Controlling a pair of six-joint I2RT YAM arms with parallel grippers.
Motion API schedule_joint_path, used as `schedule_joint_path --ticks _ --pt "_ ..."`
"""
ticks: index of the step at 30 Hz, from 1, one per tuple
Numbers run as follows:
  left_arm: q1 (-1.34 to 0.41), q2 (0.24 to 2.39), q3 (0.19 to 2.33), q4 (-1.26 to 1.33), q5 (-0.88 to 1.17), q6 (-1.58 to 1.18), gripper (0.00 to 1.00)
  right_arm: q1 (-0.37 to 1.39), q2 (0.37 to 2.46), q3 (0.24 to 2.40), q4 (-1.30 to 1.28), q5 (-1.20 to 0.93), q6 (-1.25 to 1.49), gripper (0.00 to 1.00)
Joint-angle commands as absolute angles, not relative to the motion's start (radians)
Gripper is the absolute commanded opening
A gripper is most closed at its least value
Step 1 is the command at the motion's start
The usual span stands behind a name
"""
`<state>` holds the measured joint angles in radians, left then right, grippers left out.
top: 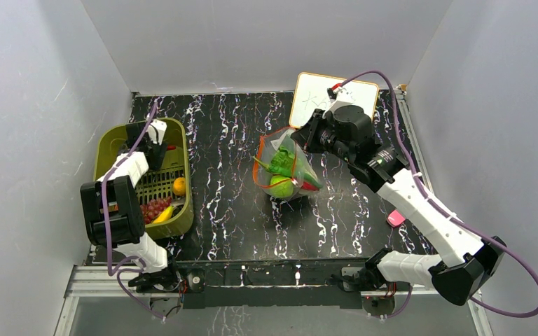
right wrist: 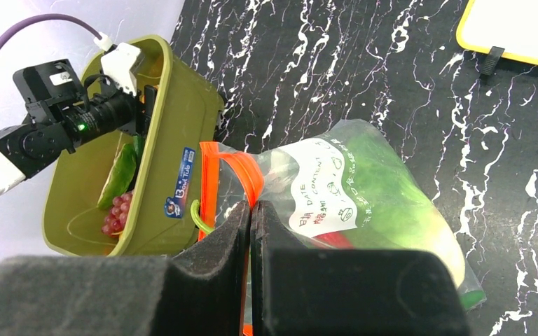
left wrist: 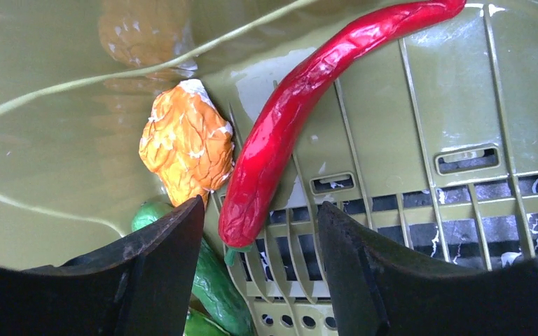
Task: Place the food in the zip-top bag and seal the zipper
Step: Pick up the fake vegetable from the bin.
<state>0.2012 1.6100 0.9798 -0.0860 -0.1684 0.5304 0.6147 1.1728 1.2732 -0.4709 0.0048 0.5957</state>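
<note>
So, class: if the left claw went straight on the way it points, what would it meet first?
Probably the red chili, whose tip lies between the left claw's fingers; depth is unclear.

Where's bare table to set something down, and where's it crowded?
Free: table between basket and bag, plus the near strip in front of the bag. Crowded: far right, where whiteboard, right gripper and bag bunch together; basket holds food and the left gripper.

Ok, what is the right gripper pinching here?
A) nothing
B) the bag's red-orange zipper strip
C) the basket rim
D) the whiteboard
B: the right wrist view shows the right gripper shut on the zipper at the mouth of the zip-top bag.
</note>
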Motion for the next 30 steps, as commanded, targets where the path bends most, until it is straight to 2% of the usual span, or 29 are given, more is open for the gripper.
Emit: schedule_joint_path --ticks 1,6,9,12,16,18,21,27,30 --pt "0.216 1.599 0.967 0.019 -0.134 0.527 0.60 0.615 1.176 1.319 -0.386 0.037 0.590 0.00" --pt "0.217 1.626 0.899 0.133 -0.168 0.567 0.60 0.615 1.198 1.334 -0.388 0.061 0.569 0.00" --pt "0.224 1.664 0.927 0.112 -0.123 0.548 0.57 0.615 1.213 1.341 -0.380 0.055 0.558 0.00" --pt "0.225 1.691 0.955 0.071 -0.085 0.533 0.48 0.615 1.241 1.362 -0.392 0.050 0.544 0.00" --pt "0.225 1.682 0.966 0.048 -0.081 0.514 0.29 0.615 1.240 1.348 -0.376 0.049 0.546 0.00" --pt "0.224 1.660 0.976 0.023 -0.034 0.483 0.22 0.615 1.231 1.327 -0.359 0.049 0.548 0.00" --pt "0.223 1.611 0.969 -0.002 0.022 0.408 0.17 0.614 1.233 1.309 -0.345 0.053 0.548 0.00" --pt "0.169 1.458 0.876 -0.007 -0.048 0.341 0.07 0.615 1.226 1.292 -0.321 0.031 0.558 0.00" --pt "0.143 1.348 0.840 -0.024 -0.020 0.264 0.04 0.614 1.206 1.248 -0.270 0.033 0.587 0.00"
